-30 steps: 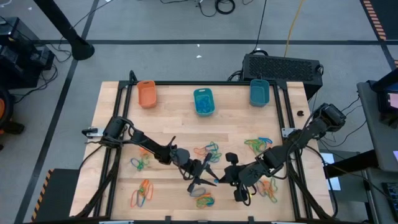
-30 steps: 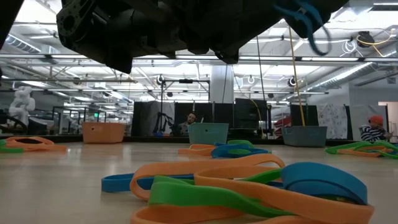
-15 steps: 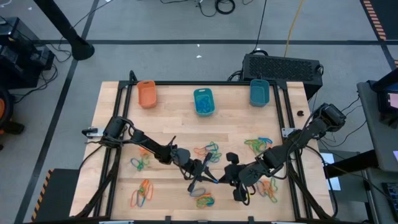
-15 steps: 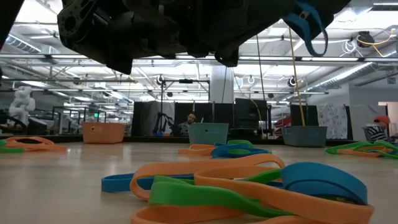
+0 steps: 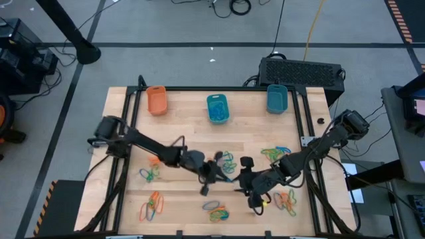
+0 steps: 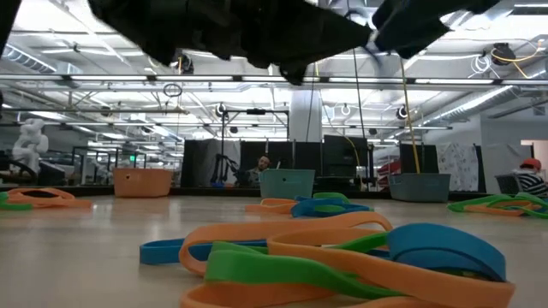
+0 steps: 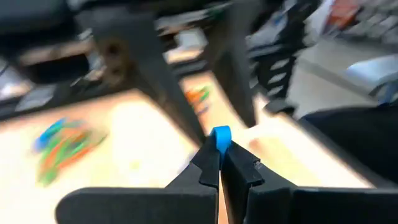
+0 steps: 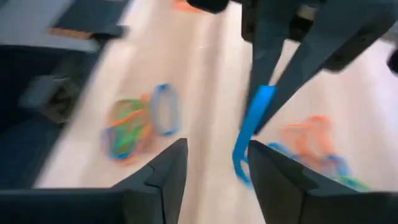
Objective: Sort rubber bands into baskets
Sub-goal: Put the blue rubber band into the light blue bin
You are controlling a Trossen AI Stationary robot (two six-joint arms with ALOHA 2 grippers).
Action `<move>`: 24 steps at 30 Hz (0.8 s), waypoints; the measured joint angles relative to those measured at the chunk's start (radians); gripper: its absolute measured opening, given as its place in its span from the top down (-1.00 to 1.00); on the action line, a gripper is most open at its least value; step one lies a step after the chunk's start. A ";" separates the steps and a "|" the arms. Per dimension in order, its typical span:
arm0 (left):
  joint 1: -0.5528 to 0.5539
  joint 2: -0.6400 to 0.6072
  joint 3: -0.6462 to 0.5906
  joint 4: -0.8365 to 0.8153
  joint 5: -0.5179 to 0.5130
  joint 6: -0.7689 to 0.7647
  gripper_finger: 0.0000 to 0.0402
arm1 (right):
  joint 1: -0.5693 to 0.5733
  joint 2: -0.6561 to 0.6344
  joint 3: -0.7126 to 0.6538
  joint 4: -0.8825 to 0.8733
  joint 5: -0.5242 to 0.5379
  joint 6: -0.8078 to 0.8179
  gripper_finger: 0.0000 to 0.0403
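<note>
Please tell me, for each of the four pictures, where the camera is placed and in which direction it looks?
High view: above the table, looking straight down; both arms show, left gripper, right gripper.
Low view: at table-top height, looking level past rubber bands toward the baskets; dark arm parts hang above.
Left wrist view: on the left arm, looking past its shut fingers pinching a blue rubber band.
Right wrist view: on the right arm, looking past its open fingers.
Shared: both wrist views show that blue band.

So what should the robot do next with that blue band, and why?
Probably carry it to a teal basket. The left hand is shut on the blue rubber band, the right hand is open, and the band hangs from the left fingers.
</note>
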 joint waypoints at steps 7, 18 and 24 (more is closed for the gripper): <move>0.142 -0.199 0.000 -0.387 -0.201 0.009 0.99 | -0.004 0.002 0.000 -0.008 0.349 -0.109 0.16; 0.576 -0.130 -0.001 -0.393 -0.139 -0.107 0.99 | -0.037 0.006 -0.081 0.014 0.487 -0.089 0.16; 0.676 -0.084 0.000 -0.334 -0.001 -0.184 0.99 | -0.087 0.006 -0.176 0.098 0.715 -0.037 0.16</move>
